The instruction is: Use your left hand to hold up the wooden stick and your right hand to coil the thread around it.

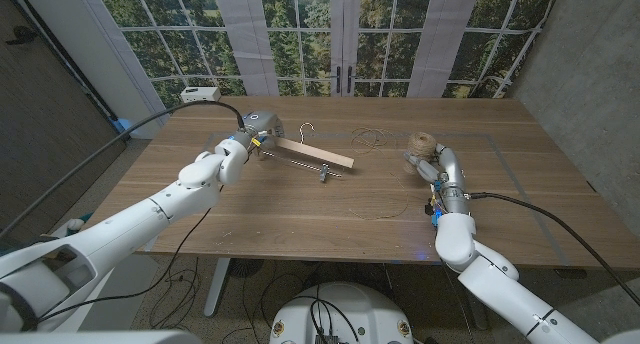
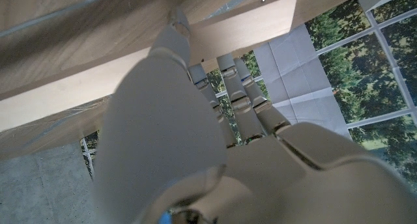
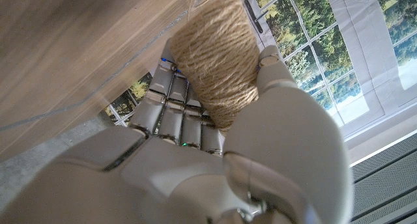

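The left hand [image 1: 243, 144] pinches the wooden stick [image 1: 318, 155] at its left end; the right hand [image 1: 428, 162] grips the thread spool [image 1: 423, 142]. Coiling is not started; the thread must next reach the stick.

Brown wood-grain tabletop [image 1: 300, 199], rectangular, faint pale tape lines marking a rectangle on it. Metal clip hanger with a wire hook [image 1: 306, 131] near centre, hook at about 12 o'clock, small metal clip [image 1: 325, 172] at about 6 o'clock of it. White box-shaped device [image 1: 200, 93] at the tabletop's 10 o'clock corner. Black cable [image 1: 140, 124] running off toward 9 o'clock. Behind, at 12 o'clock, large gridded windows [image 1: 300, 24] with green trees outside, white curtain panels [image 1: 240, 34] between them.
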`<action>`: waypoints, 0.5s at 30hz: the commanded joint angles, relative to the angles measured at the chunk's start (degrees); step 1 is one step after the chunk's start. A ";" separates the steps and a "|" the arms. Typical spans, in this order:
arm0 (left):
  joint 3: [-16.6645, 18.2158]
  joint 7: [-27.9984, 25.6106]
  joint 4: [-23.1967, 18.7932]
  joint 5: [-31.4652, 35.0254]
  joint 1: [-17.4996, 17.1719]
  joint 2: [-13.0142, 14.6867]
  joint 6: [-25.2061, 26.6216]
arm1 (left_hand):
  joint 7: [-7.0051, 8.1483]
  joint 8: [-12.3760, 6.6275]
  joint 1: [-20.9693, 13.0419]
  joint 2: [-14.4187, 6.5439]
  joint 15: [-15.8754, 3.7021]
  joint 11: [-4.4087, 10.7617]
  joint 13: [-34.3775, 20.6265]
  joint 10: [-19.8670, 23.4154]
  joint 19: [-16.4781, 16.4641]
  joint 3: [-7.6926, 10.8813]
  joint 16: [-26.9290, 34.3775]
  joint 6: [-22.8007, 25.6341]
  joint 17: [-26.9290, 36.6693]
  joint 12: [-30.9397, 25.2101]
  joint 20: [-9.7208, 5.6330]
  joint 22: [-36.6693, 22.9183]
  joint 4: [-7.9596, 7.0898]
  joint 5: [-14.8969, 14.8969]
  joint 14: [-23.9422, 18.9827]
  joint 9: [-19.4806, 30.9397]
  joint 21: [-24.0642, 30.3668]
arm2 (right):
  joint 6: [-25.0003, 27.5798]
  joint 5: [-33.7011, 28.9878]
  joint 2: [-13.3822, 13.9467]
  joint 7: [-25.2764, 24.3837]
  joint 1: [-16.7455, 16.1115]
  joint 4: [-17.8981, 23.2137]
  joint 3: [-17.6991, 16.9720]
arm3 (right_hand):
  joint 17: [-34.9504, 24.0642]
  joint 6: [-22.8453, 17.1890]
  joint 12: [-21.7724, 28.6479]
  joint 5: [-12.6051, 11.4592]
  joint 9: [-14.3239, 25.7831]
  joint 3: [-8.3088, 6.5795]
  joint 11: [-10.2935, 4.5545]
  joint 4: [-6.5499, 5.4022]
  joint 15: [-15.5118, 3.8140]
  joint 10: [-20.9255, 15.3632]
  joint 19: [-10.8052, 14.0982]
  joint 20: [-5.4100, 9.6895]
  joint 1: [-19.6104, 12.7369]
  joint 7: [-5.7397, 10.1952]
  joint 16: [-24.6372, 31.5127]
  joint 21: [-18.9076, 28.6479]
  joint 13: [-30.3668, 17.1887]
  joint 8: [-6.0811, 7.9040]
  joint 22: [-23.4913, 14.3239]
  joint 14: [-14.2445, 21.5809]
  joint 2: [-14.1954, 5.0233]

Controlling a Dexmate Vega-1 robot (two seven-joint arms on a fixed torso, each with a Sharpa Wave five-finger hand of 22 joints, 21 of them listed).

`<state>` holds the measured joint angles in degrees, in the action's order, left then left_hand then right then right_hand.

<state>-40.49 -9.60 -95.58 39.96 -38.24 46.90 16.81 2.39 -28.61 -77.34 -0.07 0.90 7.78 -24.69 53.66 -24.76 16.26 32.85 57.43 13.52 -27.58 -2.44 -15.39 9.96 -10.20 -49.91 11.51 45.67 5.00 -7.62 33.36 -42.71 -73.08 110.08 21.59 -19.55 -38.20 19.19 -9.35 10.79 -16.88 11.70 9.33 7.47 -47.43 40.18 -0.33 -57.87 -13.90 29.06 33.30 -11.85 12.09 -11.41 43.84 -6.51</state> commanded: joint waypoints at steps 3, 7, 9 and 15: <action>3.04 -4.63 -4.79 1.47 -3.24 1.39 2.75 | 1.20 -2.74 -5.60 -5.46 -14.77 0.63 -0.42 1.40 0.42 0.05 -0.20 6.15 8.44 0.24 0.07 -0.31 -0.44 -0.08 -8.12 0.17 0.95 | 2.46 -3.57 2.27 1.72 2.11 2.91 -0.47 | -3.47 -17.44 0.66 -0.49 0.23 -8.65 -6.95 -6.20 -15.70 -9.68 -2.01 1.48 -2.22 12.59 0.63 0.74 -0.59 0.24 -0.12 13.32 -4.11; 3.72 -5.65 -6.10 2.43 -4.05 1.72 3.91 | 1.21 -2.72 -5.80 -5.43 -14.77 0.54 -0.48 1.35 0.76 -0.02 -0.28 6.37 8.54 0.38 0.09 -0.37 -0.47 -0.03 -8.22 0.12 1.29 | 3.18 -4.77 2.89 2.55 3.23 3.52 -0.32 | -3.78 -18.07 0.92 -0.53 0.27 -8.68 -7.00 -6.16 -15.93 -10.25 -2.02 1.58 -2.24 12.49 0.90 1.07 -0.94 0.35 -0.09 13.99 -4.04; 4.35 -6.34 -6.85 2.30 -4.63 1.95 4.03 | 1.23 -2.73 -5.86 -5.38 -14.77 0.55 -0.46 1.44 0.86 -0.06 -0.33 6.49 8.57 0.41 0.08 -0.38 -0.47 -0.01 -8.19 0.10 1.40 | 3.54 -5.30 3.18 3.12 3.90 3.75 -0.17 | -3.87 -18.12 0.96 -0.54 0.27 -8.67 -6.93 -6.11 -16.03 -10.31 -1.97 1.64 -2.26 12.53 0.94 1.18 -1.02 0.33 -0.08 14.06 -3.97; 5.11 -8.18 -7.96 3.44 -5.73 2.17 4.87 | 1.25 -2.63 -6.06 -5.31 -14.78 0.61 -0.54 1.53 1.10 -0.16 -0.49 6.57 8.66 0.51 0.07 -0.44 -0.51 0.05 -8.14 0.05 1.83 | 4.86 -7.26 4.17 4.71 5.86 4.69 0.28 | -3.97 -18.29 0.97 -0.59 0.29 -8.73 -7.13 -6.09 -16.12 -10.38 -2.14 1.70 -2.24 12.54 0.87 1.42 -1.23 0.26 -0.05 14.25 -3.91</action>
<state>-37.20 -14.71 -100.89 41.90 -41.81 48.37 19.97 2.49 -28.68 -77.43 0.01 0.84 7.89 -25.00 54.16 -24.06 16.03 32.44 57.56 13.53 -27.23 -2.27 -15.71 9.73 -10.19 -50.23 11.43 46.88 7.81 -11.90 35.86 -40.27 -70.05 113.06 21.34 -19.93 -38.50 19.80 -9.57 10.79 -16.88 12.16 9.33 8.17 -47.93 39.98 -0.53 -57.87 -14.20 29.71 34.18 -12.89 12.11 -11.41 44.54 -6.51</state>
